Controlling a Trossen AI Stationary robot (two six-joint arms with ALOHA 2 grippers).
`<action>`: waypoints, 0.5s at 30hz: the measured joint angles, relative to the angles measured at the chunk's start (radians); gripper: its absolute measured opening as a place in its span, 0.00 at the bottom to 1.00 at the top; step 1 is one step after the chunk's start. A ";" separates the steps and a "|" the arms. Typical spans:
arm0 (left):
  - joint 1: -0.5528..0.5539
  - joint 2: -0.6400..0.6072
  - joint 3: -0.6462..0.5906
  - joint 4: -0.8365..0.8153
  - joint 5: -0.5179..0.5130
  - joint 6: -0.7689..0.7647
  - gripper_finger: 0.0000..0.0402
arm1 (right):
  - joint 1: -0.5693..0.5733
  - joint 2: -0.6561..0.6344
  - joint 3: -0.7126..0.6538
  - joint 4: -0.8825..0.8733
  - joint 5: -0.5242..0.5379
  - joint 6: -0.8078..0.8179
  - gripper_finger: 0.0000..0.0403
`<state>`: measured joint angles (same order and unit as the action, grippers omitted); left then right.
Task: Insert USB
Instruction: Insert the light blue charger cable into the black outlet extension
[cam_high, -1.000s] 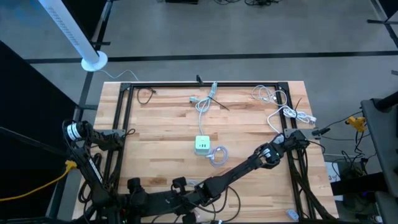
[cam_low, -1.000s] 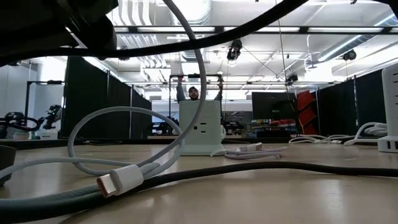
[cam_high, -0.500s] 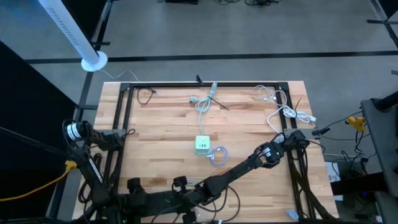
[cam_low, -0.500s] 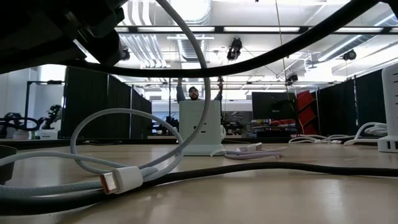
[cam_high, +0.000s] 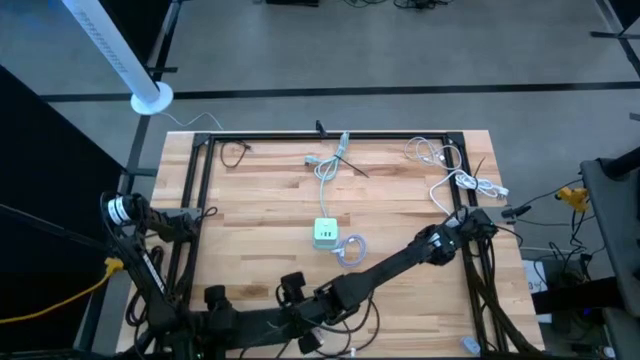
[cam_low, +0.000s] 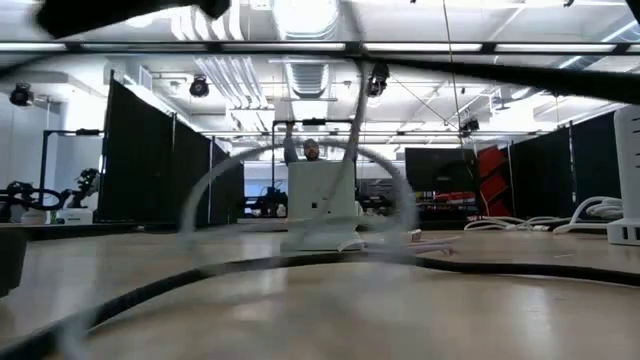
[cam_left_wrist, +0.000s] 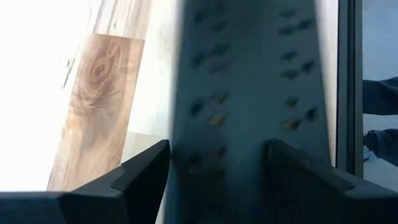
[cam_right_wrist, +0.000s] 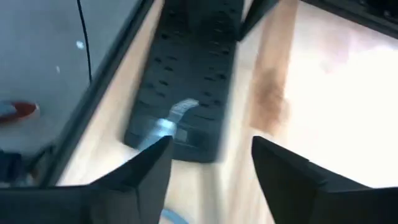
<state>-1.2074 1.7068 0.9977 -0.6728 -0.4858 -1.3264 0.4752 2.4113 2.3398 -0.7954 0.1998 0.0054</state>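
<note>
Pale butcher-block wooden counter is carrying a small white-green USB charger block at its centre, a coiled lilac USB cable lying just beside it. Right jaws are standing open over a black power strip, gripping nothing. Left jaws are holding that strip over the counter's near left part.

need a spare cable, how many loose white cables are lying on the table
3: one cable at the far middle, one coiled beside the white charger block, and a tangle at the far right corner. More may be hidden under the arms.
</note>
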 joint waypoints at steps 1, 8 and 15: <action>0.001 -0.001 0.000 -0.005 -0.002 -0.001 0.64 | -0.003 -0.018 0.000 -0.023 0.013 -0.011 0.57; 0.001 -0.027 0.000 -0.014 -0.020 -0.026 0.64 | -0.073 -0.145 0.004 -0.164 0.114 -0.132 0.57; 0.006 -0.074 -0.001 -0.082 -0.043 -0.049 0.64 | -0.147 -0.151 0.003 -0.161 0.041 -0.156 0.53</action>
<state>-1.2013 1.6330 0.9970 -0.7553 -0.5292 -1.3758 0.3281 2.2605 2.3432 -0.9563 0.2413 -0.1505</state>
